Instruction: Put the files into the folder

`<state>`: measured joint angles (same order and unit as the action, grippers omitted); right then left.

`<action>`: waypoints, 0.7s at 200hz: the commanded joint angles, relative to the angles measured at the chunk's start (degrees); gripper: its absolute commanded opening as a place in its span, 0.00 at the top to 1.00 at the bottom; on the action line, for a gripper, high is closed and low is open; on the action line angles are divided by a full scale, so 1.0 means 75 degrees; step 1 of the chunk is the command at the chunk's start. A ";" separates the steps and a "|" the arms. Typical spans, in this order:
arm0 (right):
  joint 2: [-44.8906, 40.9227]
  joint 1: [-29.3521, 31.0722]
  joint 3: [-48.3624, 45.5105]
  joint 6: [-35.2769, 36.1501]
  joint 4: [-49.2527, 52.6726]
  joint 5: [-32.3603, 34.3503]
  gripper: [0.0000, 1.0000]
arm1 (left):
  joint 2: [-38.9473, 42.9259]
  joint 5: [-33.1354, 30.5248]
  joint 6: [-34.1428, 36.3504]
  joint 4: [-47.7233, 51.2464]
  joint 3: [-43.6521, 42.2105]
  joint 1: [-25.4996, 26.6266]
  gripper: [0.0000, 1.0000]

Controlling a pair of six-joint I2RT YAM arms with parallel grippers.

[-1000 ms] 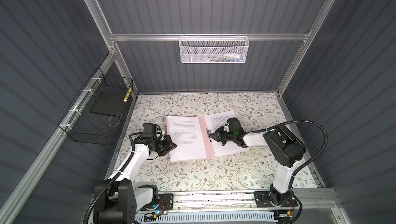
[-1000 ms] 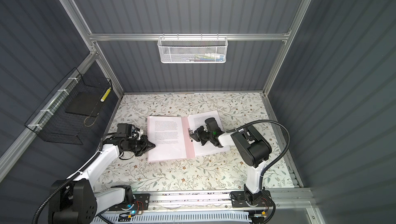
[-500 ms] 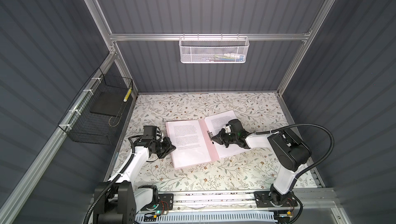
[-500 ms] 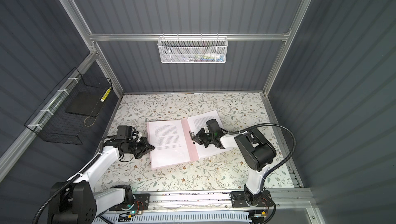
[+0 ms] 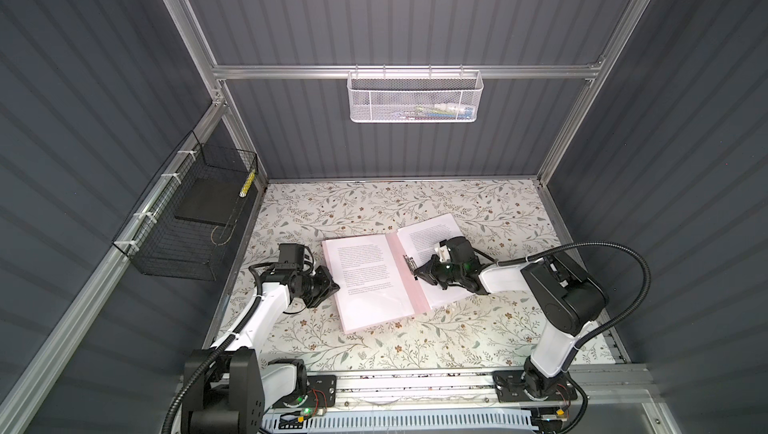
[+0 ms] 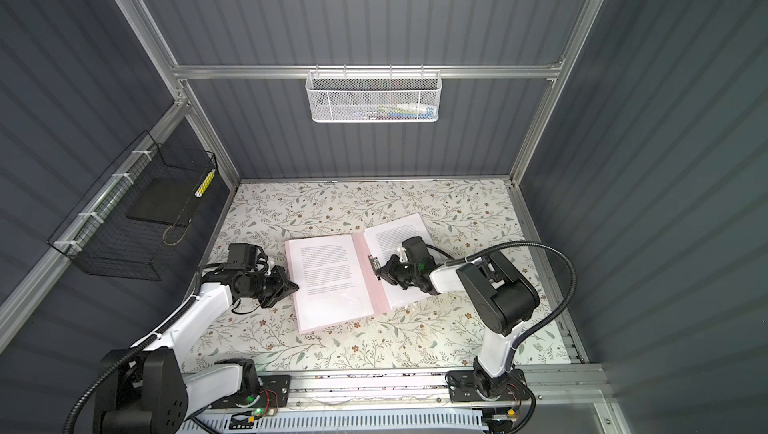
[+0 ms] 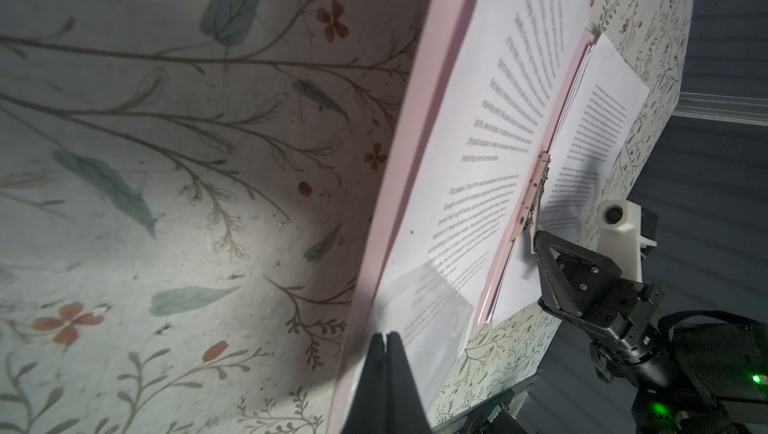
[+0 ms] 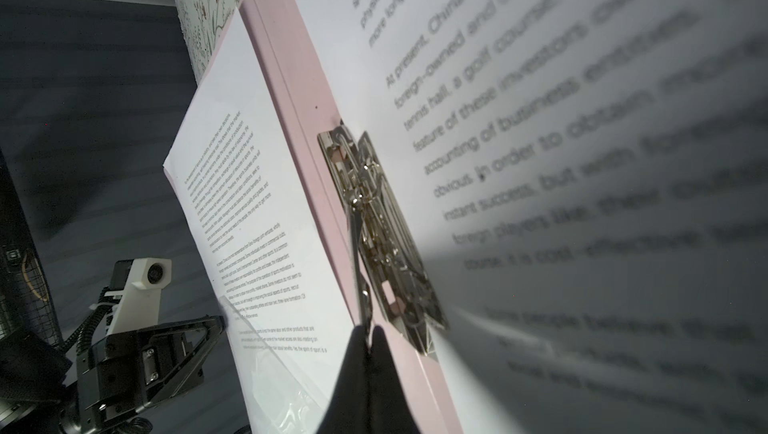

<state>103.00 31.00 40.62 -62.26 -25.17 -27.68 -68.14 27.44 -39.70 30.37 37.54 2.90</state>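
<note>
Files (image 5: 361, 274) cover most of the folder (image 5: 417, 300); left end effector (image 5: 335, 285) and right end effector (image 5: 418, 272) closed, holds unclear.

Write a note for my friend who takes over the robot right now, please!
Left gripper: shut, tips at the folder's outer edge.
Right gripper: shut, tips at the metal clip's lever.
Folder lies open on the table; printed sheets lie on both halves, the right ones askew.
Done: sheets laid in. Left, probably: square them, clamp, close the folder.
</note>
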 commanded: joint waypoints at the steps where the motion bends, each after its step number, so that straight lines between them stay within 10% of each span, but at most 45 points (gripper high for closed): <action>1: 0.0320 -0.0099 -0.0395 0.0373 0.1664 0.1358 1.00 | -0.0130 0.0042 0.0023 -0.0034 0.0045 -0.0035 1.00; 140: 0.1009 -0.0380 -0.0762 0.0582 0.1309 0.1744 1.00 | -0.1091 -0.0488 0.0219 -0.0147 0.0367 -0.0035 1.00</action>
<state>105.82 29.85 39.44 -59.05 -31.73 -23.83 -74.94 26.61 -39.46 27.35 37.87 2.90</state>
